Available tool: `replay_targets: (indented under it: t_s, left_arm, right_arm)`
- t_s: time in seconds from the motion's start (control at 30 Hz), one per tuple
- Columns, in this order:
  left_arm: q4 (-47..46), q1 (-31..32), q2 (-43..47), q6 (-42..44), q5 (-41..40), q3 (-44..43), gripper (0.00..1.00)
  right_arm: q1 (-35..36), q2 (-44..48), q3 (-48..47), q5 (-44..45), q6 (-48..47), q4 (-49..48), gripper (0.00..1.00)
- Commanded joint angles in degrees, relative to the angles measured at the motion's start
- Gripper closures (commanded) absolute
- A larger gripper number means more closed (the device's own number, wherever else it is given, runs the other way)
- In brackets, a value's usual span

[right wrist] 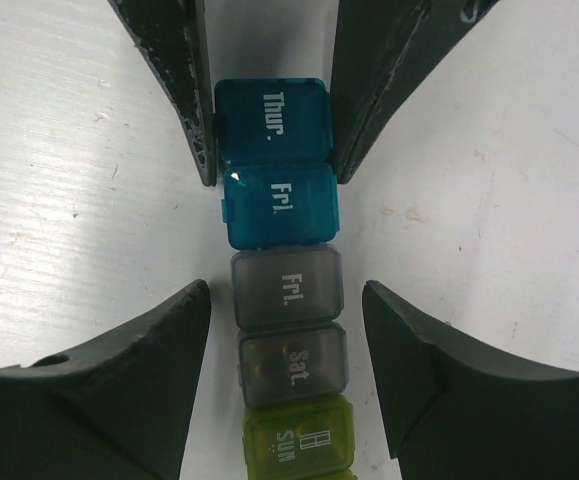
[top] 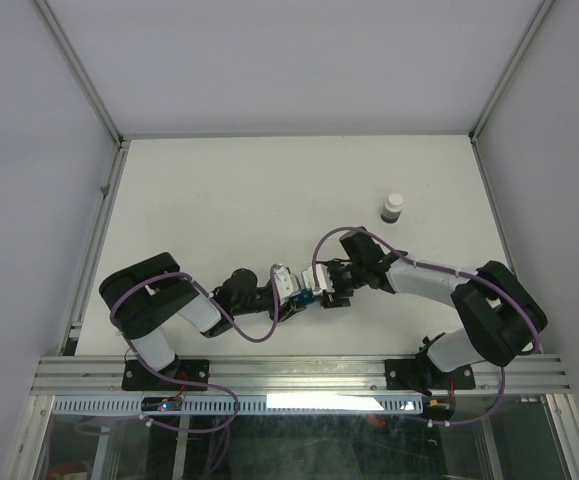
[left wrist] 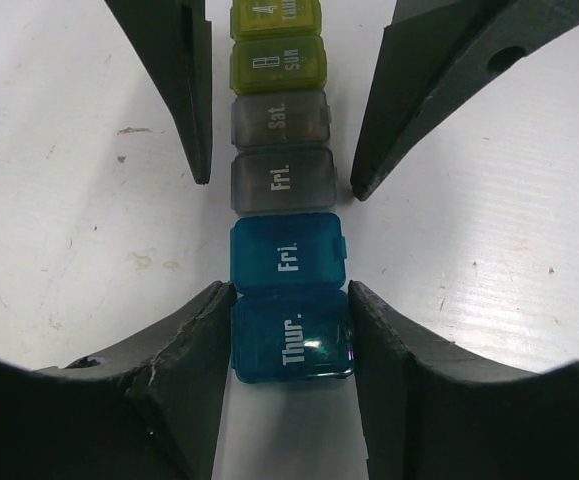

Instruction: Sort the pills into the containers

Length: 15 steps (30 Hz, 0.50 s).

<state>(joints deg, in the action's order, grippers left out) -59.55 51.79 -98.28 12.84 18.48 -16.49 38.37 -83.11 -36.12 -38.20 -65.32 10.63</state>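
The containers point(left wrist: 282, 180) are a strip of joined lidded compartments lying flat on the white table point(top: 219, 200) between the two arms: blue "Thur.", teal "Fri.", grey "Fri." and "Sat.", then yellow-green "SUN". My left gripper point(left wrist: 291, 330) is closing on the blue end, a pad at each side. My right gripper point(right wrist: 287, 290) straddles the grey compartments point(right wrist: 289, 320), open, with a gap on each side. All lids are closed. Something brownish shows through the "Sat." lid. No loose pills are in view. In the top view the strip point(top: 307, 296) is mostly hidden by both grippers.
A small dark bottle with a white cap point(top: 393, 207) stands upright on the table beyond the right arm. White walls close in the table on the left, far and right sides. The arm bases sit on the metal rail point(top: 299, 375) at the near edge.
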Motion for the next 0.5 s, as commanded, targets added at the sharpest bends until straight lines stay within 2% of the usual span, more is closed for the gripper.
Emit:
replay_targets:
  t_s: [0.0, 0.23, 0.47]
  left_arm:
    - [-3.3, 0.3, -0.7, 0.0, 2.4, -1.1, 0.53]
    - [-2.4, 0.2, -0.5, 0.4, 3.2, -1.5, 0.61]
    - [-1.4, -0.1, -0.2, 0.8, 4.5, -1.8, 0.76]
  right_arm:
    - [0.4, -0.3, -2.3, 0.8, 1.5, -1.2, 0.37]
    - [0.5, -0.6, -3.4, -0.3, 2.1, 0.4, 0.47]
    - [0.5, -1.1, -5.5, -2.6, 2.5, 4.0, 0.58]
